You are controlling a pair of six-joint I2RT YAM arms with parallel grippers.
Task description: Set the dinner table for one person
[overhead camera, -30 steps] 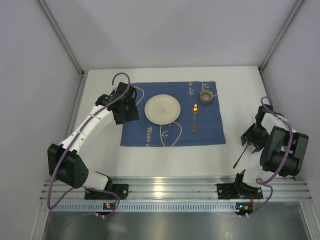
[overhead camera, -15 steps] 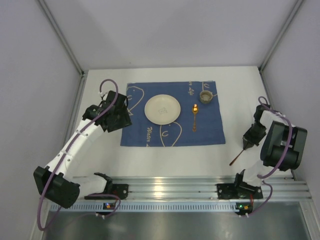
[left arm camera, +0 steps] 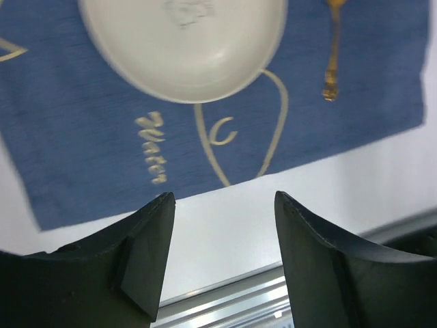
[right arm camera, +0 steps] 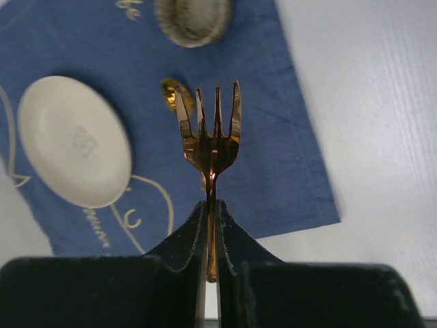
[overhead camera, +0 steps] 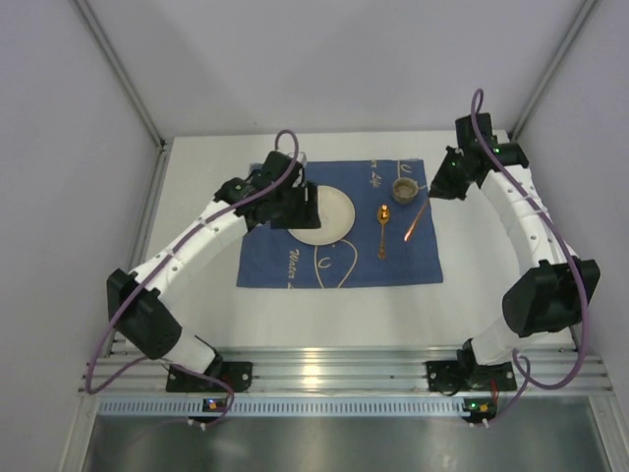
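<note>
The large matte white bench, edged with silver aluminium rails, fills the lower and middle of the top view. At its centre lies a blue patterned cloth mat carrying a round white plate and, to its right, a gold spoon. The left gripper hangs over the plate's left edge, jaws apart. At upper right, the right gripper has its jaws clamped on a gold fork above the mat, near a small round beige cup.
</note>
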